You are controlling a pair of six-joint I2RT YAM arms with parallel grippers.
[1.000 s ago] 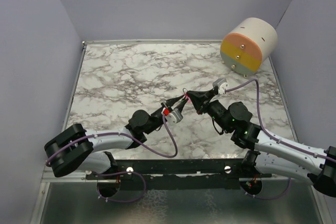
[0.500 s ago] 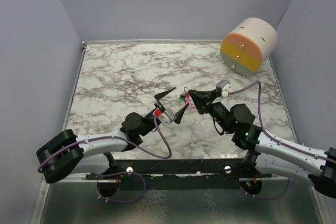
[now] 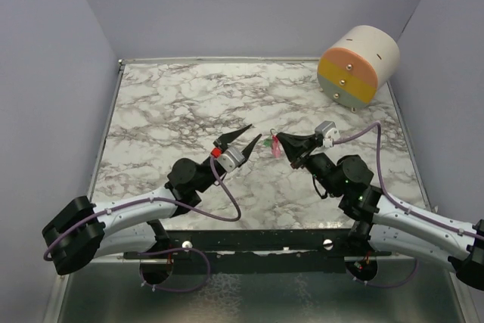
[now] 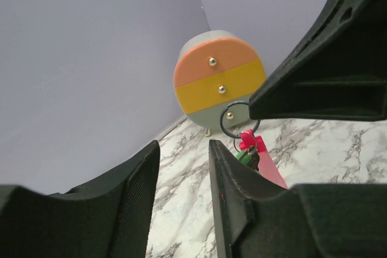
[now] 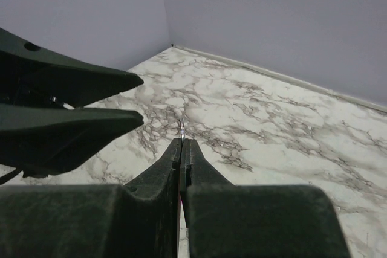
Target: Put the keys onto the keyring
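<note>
My right gripper (image 3: 277,139) is shut on the thin wire keyring (image 4: 240,119) and holds it above the marble table (image 3: 174,104). Only a sliver of the ring (image 5: 182,127) shows past the shut fingertips in the right wrist view. The keys (image 3: 274,149) hang from the ring just below those tips: the pink-red key (image 4: 253,143) with its long blade, and the green key (image 4: 244,156) partly behind my left finger (image 4: 233,185). My left gripper (image 3: 254,132) stands open a short way left of the keys, with nothing between its fingers (image 5: 78,80).
A round drum-shaped drawer unit (image 3: 358,64) with orange, yellow and grey-green fronts sits at the back right corner; it also shows in the left wrist view (image 4: 219,80). Lilac walls close the table on three sides.
My left gripper let go near the keys, opened wide, drew back to the left and has partly narrowed. The right gripper shifted slightly right, still pinching the ring.
</note>
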